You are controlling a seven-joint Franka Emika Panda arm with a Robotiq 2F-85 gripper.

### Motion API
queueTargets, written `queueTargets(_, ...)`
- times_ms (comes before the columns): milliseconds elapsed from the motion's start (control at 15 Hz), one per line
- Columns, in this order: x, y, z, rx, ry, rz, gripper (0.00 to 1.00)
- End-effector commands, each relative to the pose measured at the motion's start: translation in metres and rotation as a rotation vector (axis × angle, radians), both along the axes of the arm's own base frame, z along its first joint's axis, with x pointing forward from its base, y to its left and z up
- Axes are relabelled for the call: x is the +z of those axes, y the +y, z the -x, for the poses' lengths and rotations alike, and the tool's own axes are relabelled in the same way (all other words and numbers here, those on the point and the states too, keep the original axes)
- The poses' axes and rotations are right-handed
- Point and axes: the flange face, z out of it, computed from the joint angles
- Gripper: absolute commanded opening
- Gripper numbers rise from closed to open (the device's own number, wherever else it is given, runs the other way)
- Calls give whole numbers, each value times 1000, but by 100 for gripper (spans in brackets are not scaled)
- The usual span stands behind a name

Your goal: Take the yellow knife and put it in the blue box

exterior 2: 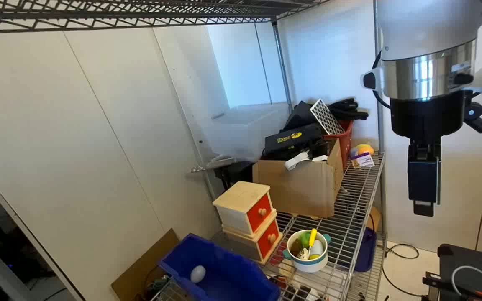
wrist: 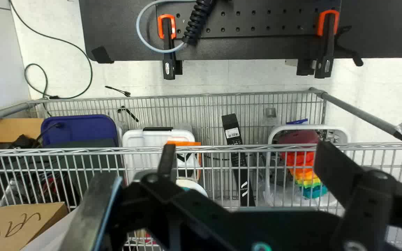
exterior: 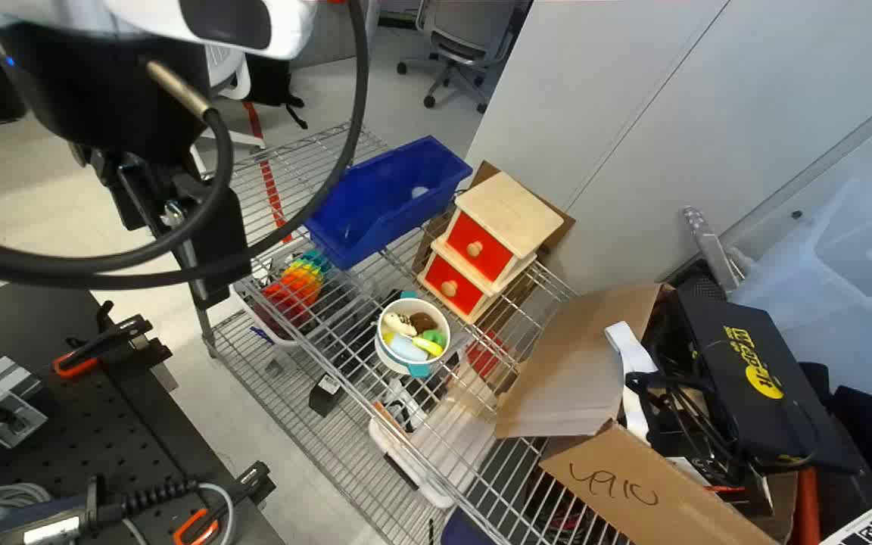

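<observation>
The yellow knife (exterior 2: 312, 237) leans in a white pot (exterior 2: 308, 263) with teal handles, among toy food; its yellow handle sticks up over the rim. In an exterior view the pot (exterior: 412, 363) also shows with yellow pieces inside; which one is the knife is hard to tell. The deep-blue box (exterior: 364, 204) stands on the wire shelf and also shows in an exterior view (exterior 2: 232, 271), with a white egg-like thing inside. My gripper (wrist: 245, 150) is open and empty, in the air beside the shelf, apart from pot and box. In the wrist view the knife is out of view.
A red-and-tan wooden drawer box (exterior: 508, 216) stands between the blue box and a full cardboard box (exterior: 580, 363). A black pegboard table (exterior: 88, 424) with clamps faces the wire shelf (exterior: 474, 462). An upper shelf (exterior 2: 140, 16) hangs above. A cable loops along the arm.
</observation>
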Motion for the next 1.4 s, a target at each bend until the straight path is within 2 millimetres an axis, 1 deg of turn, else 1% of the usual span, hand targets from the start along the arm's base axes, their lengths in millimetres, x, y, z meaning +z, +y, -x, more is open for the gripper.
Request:
queueTargets(0, 1, 0, 0, 0, 0, 0, 100)
queueTargets(1067, 2, 0, 0, 0, -2, 0, 100)
queueTargets(1333, -2, -9, -18, -49, -23, 4, 100)
